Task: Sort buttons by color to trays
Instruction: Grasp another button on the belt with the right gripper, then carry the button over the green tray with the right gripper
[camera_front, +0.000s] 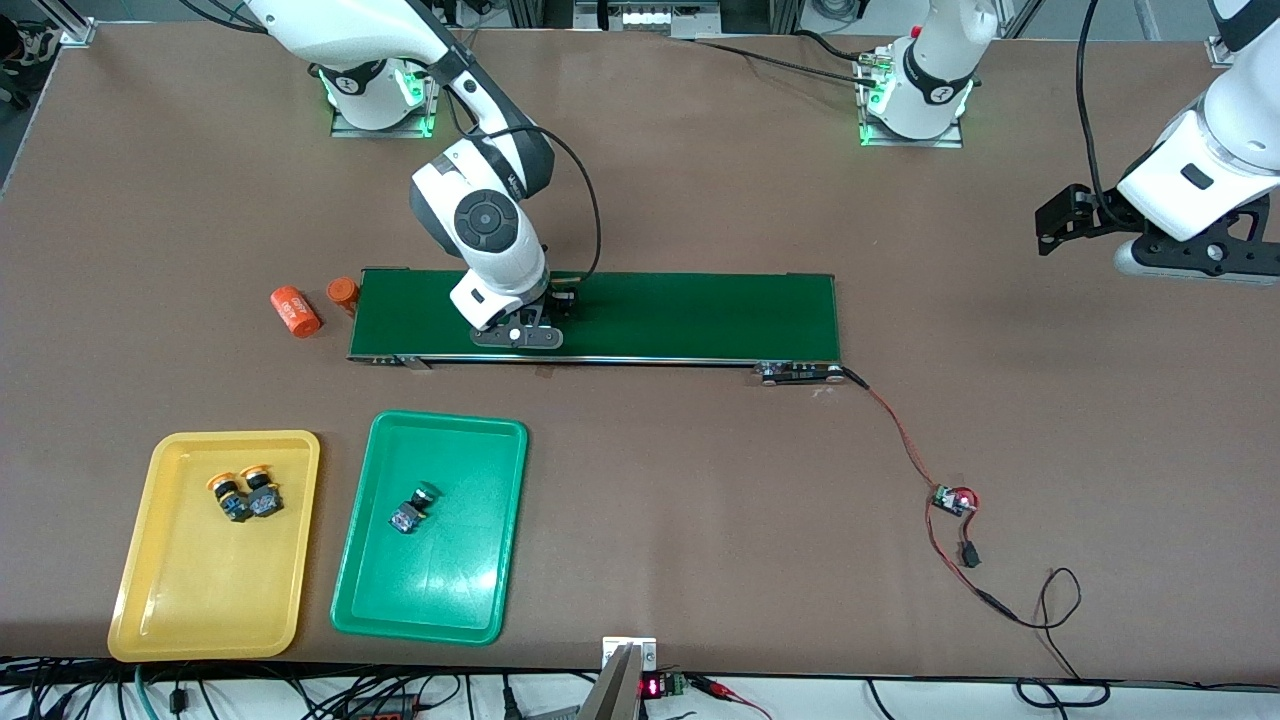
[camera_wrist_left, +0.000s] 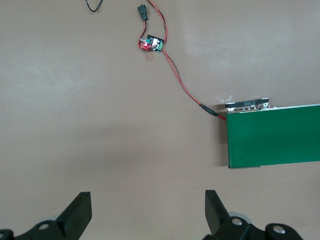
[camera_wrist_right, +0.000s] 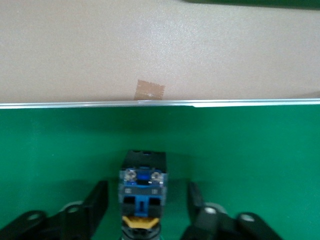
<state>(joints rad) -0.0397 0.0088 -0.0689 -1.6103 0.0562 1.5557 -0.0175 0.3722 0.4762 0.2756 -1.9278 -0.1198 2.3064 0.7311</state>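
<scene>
Right claw (camera_wrist_right: 145, 200) sat on the belt (camera_front: 700, 310), fingers apart around the last button (camera_wrist_right: 143, 187), not yet gripping; next: pinch, lift to a tray (camera_front: 140, 600); left claw (camera_wrist_left: 147, 212) waited open.

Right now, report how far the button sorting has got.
Done: two yellow-capped buttons lie in the yellow tray, and one green-capped button in the green tray. In hand: the right end effector is down on the belt, its fingers either side of a fourth button, not yet gripping it. Left: lift and tray it. The left end effector waits open over the table.
</scene>
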